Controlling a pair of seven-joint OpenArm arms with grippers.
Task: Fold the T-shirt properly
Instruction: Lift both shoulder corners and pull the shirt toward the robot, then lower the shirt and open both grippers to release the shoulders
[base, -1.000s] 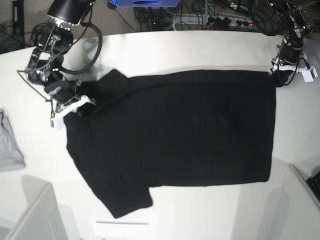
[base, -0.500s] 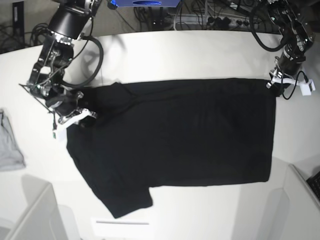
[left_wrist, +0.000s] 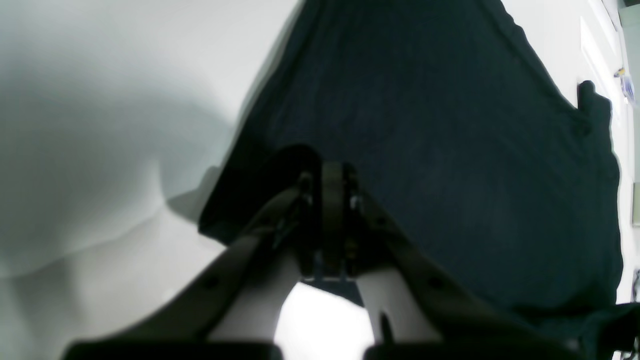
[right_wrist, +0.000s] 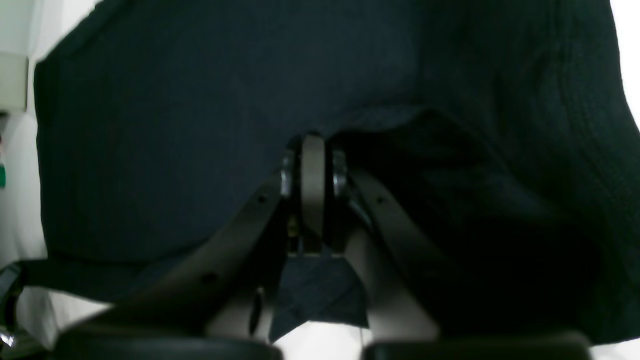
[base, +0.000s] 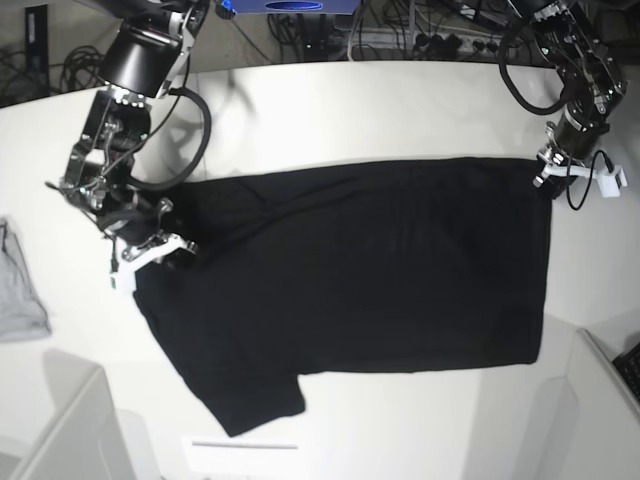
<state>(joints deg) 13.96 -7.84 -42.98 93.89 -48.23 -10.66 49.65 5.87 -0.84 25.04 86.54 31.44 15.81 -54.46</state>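
A large black T-shirt (base: 360, 270) lies spread across a white tabletop (base: 330, 100), plain side up, seen from above. Its body forms a wide dark rectangle running from the left of the overhead view to the right. One short sleeve (base: 255, 400) sticks out at the lower left, toward the near edge of the tabletop.

Two robot arms reach the cloth from opposite ends. The left tool (base: 552, 170) sits at the shirt's upper right corner in the overhead view, at the far end of the straight right-hand edge. Its wrist camera shows the two fingers pressed together with a fold of black fabric (left_wrist: 260, 180) pinched between them, and the rest of the shirt stretching away beyond the tips.

The right tool (base: 160, 243) sits at the upper left of the shirt, near the shoulder end. Its wrist camera shows its fingers also pressed together, gripping a bunched ridge of the cloth (right_wrist: 450, 165), with black fabric filling nearly the whole view in front of it and beneath it.

Between the two tools, the shirt's far edge runs fairly straight, with soft creases close to the right tool. A small light-grey garment (base: 18, 290) lies at the far left edge of the overhead view, well apart from the shirt.
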